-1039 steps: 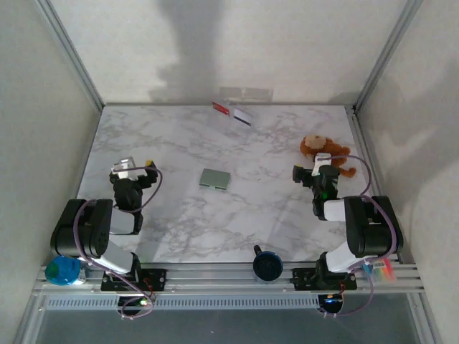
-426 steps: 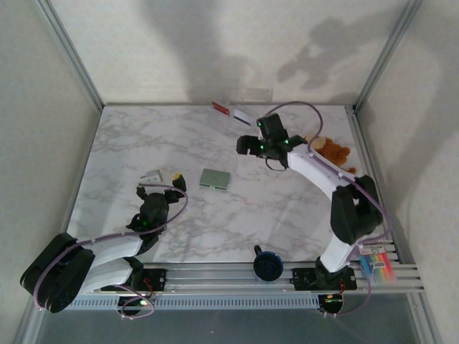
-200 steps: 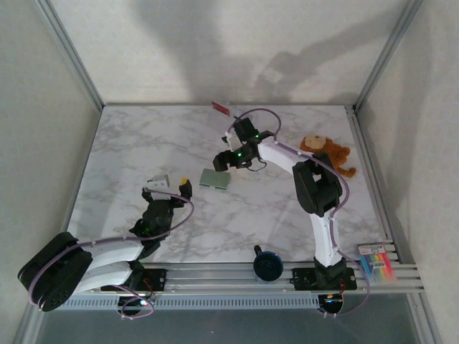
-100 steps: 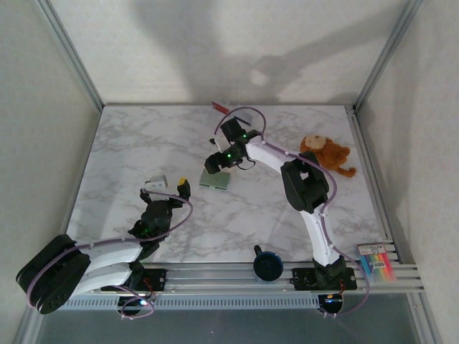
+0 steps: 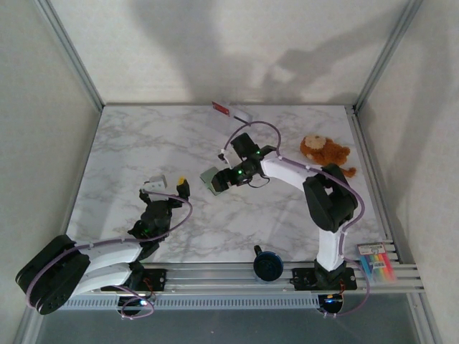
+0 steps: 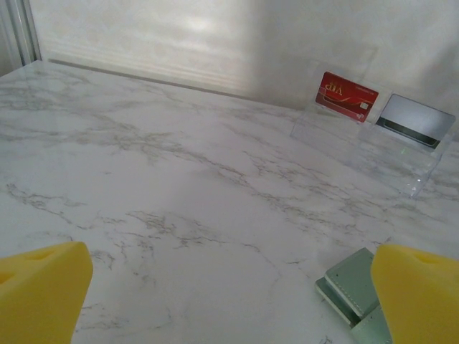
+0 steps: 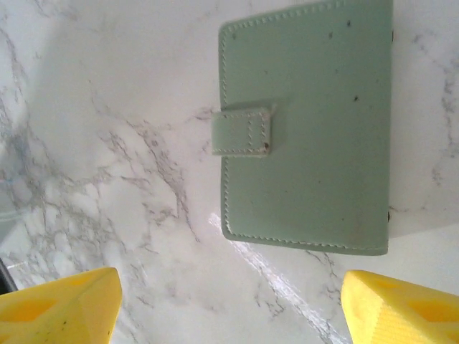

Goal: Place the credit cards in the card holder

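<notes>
Top view looks down over the whole counter (image 5: 287,215) from behind. Left wrist view skims low, card holder (image 6: 351,290) ahead-right of the left end effector (image 6: 233,287) — right wrist view faces straight down, close, the same holder just ahead of the right end effector (image 7: 229,304).

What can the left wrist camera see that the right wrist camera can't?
Left wrist camera, not the right wrist one: the thin red plastic card and the thin white plastic card with a dark band, standing in a clear plastic stand by the far wall.
Right wrist camera, not the left: the whole top face of the flat grey-green rectangular card holder, shut, with its closing strap.
Both: that holder (just a corner in the left wrist view), the white marble table, and each camera's own yellow fingertips, jaws wide apart.
</notes>
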Motion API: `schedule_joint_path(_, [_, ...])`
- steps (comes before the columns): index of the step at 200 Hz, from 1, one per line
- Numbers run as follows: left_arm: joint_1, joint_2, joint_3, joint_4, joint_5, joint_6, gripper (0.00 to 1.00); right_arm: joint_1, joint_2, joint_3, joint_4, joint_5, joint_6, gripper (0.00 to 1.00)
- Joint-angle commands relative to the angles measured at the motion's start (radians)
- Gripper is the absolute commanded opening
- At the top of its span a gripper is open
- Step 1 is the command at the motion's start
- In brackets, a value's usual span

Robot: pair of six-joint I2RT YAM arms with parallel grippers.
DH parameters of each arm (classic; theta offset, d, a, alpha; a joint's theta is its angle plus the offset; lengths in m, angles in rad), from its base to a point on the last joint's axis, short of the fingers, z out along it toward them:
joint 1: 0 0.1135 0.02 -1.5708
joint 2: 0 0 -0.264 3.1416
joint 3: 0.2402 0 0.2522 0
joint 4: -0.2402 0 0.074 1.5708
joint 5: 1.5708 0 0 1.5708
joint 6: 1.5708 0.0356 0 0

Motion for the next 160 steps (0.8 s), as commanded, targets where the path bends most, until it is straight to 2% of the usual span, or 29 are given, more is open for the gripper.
schedule_joint_path(1, [-0.01,-0.028,-0.02,0.023,-0.03,-0.006,0.99,0.006,0.003,-0.001,0.053,0.153,0.05,0.82])
schedule_joint_path(41, [-0.01,-0.029,-0.016,0.014,-0.037,-0.007,0.99,0.076,0.14,0.153,0.003,0.367,0.025,0.99])
schedule_joint_path(74, [-0.008,-0.062,-0.044,0.026,-0.058,-0.026,0.99,0.151,0.244,0.26,-0.034,0.415,-0.017,0.99])
schedule_joint_path(105, [-0.006,-0.072,-0.05,0.03,-0.059,-0.025,0.99,0.164,0.312,0.321,-0.071,0.44,-0.018,0.99])
schedule_joint_path(160, [-0.005,-0.054,-0.038,0.023,-0.053,-0.024,0.99,0.178,0.26,0.26,-0.094,0.537,0.023,0.92])
